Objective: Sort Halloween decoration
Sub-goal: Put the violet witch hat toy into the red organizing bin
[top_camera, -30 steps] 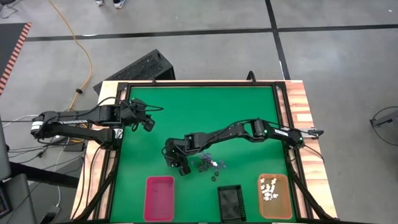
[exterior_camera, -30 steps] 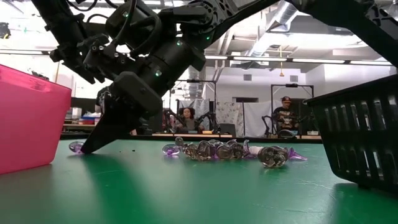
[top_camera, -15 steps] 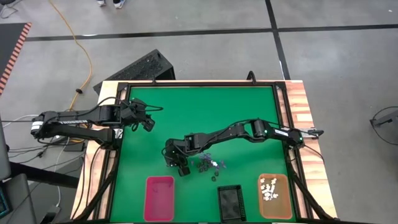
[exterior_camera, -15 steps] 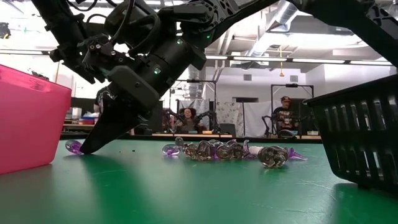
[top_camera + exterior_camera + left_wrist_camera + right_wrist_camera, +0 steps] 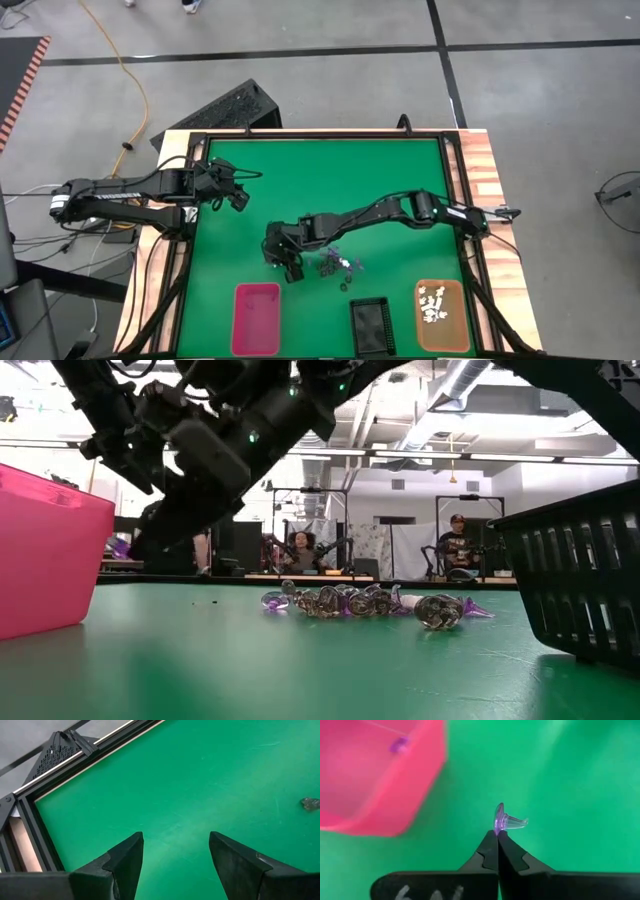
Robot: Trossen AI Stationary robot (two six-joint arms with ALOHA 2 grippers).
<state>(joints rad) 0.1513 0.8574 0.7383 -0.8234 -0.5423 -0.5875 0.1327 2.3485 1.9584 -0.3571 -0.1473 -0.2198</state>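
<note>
My right gripper (image 5: 497, 834) hangs above the green mat between the pink tray (image 5: 256, 318) and a pile of purple and clear trinkets (image 5: 335, 265), and it is shut on one purple trinket (image 5: 506, 821). In the low view that trinket (image 5: 120, 547) shows in the air beside the pink tray's wall (image 5: 50, 550). The pile (image 5: 360, 602) lies on the mat. One purple trinket (image 5: 399, 744) lies inside the pink tray. My left gripper (image 5: 175, 850) is open over bare mat near the table's left edge (image 5: 238, 195). My right gripper pinches the purple trinket by one end (image 5: 497, 829) between the free ends of its two fingers. The rest of the trinket sticks out past the tips. The fingers (image 5: 165, 525) slant down from above. The trinket is lifted clear of the mat.
A black tray (image 5: 370, 325) and an orange tray (image 5: 441, 315) holding white trinkets stand along the near edge, right of the pink tray. A single small trinket (image 5: 311, 803) lies on the mat ahead of my left gripper. A black frame (image 5: 320, 135) rims the mat.
My right gripper has risen from the mat after closing its fingers. The purple trinket, which lay on the mat at the fingertips, now hangs clear at about the height of the pink tray's rim. The pile has stayed where it was.
</note>
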